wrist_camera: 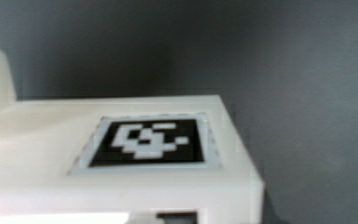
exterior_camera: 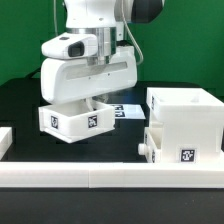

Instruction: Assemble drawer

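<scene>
The gripper (exterior_camera: 80, 100) hangs from the arm at the middle of the exterior view. Its fingers reach down into a small open-top white tray (exterior_camera: 72, 118) with a tag on each of its two visible walls, and it looks shut on the tray's wall. The tray sits slightly tilted, at or just above the black table. The tall white housing (exterior_camera: 185, 122) stands apart at the exterior view's right, with a tag low on its front and a rounded part sticking out at its lower left. In the wrist view a tagged white surface of the tray (wrist_camera: 149, 142) fills the lower left of the picture. The fingertips are hidden.
Long low white border rails (exterior_camera: 110, 176) run along the front, with a short piece (exterior_camera: 5, 138) at the exterior view's left. The marker board (exterior_camera: 126, 110) lies flat between tray and housing. A green wall stands behind the black table.
</scene>
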Available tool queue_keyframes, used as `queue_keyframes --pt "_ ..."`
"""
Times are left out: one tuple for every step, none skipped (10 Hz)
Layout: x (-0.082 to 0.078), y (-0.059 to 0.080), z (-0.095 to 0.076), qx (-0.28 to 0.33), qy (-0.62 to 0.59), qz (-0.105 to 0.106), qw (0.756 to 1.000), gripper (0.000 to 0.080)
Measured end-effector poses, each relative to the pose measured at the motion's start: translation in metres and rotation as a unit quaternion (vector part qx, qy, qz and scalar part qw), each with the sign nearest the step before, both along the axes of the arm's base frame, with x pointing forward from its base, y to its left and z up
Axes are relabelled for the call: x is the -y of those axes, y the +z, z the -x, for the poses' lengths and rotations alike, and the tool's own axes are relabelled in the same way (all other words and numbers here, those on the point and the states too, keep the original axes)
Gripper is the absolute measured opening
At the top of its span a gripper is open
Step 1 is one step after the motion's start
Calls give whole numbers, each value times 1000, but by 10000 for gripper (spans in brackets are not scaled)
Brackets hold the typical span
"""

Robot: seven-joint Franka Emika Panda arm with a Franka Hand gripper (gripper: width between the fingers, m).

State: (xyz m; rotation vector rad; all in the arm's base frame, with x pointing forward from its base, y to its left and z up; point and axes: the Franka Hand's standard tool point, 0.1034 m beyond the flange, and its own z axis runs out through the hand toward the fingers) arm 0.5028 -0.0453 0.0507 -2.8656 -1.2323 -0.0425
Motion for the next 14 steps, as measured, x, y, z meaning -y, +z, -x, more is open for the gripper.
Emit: queue_keyframes --pt "-1 2 -5 -4 45 3 999 42" --pt "-2 4 -9 -3 83 7 997 42" --pt "-2 5 -10 -1 129 11 992 42" --pt "-1 4 -10 -1 155 11 988 42" --pt "0 4 -9 -1 176 13 984 42" --pt "2 4 -9 -1 221 16 975 42" --pt "3 4 -9 -1 250 18 968 42" --pt "3 4 -9 -1 272 19 962 42" --pt "3 7 -14 0 339 27 940 42" --pt "1 8 -20 0 362 31 932 42" --pt "-5 9 -29 0 366 30 930 42" --pt "-12 8 -36 0 376 32 926 42" --pt "-15 5 -42 -4 389 31 921 42" --pt "-14 5 -40 -9 387 29 922 42"
